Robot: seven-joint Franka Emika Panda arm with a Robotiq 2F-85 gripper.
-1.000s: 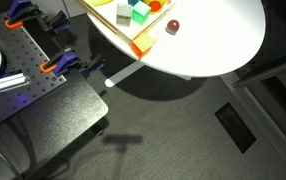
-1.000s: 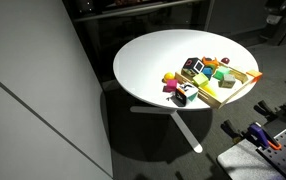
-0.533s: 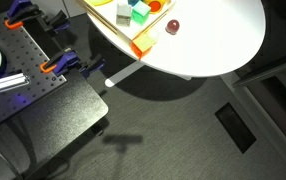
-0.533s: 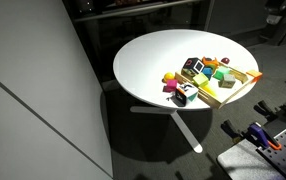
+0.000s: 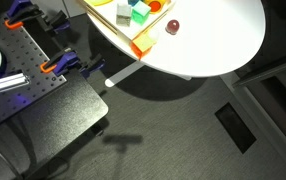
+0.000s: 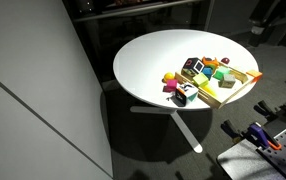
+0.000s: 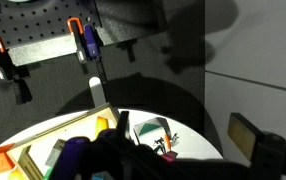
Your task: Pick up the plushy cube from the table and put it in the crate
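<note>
The plushy cube (image 6: 183,95), white with dark and orange markings, sits on the round white table (image 6: 153,55) just outside the crate (image 6: 239,84). The crate has pale yellow walls and holds green and orange blocks. In the wrist view the cube (image 7: 151,135) shows a green triangle and lies beyond my gripper (image 7: 183,138), which is open and empty, high above the table. The crate (image 7: 31,155) lies left of it. The crate's corner (image 5: 143,42) also shows in an exterior view. A dark part of the arm (image 6: 266,12) shows at the top right edge.
A magenta block (image 6: 173,88) and an orange piece (image 6: 169,78) lie beside the cube. A second patterned cube (image 6: 193,67) stands by the crate. A dark perforated bench (image 5: 28,70) with orange clamps (image 5: 53,67) stands next to the table.
The dark arm part at the top right of an exterior view has shifted slightly. The cube, the crate and the other objects have not moved.
</note>
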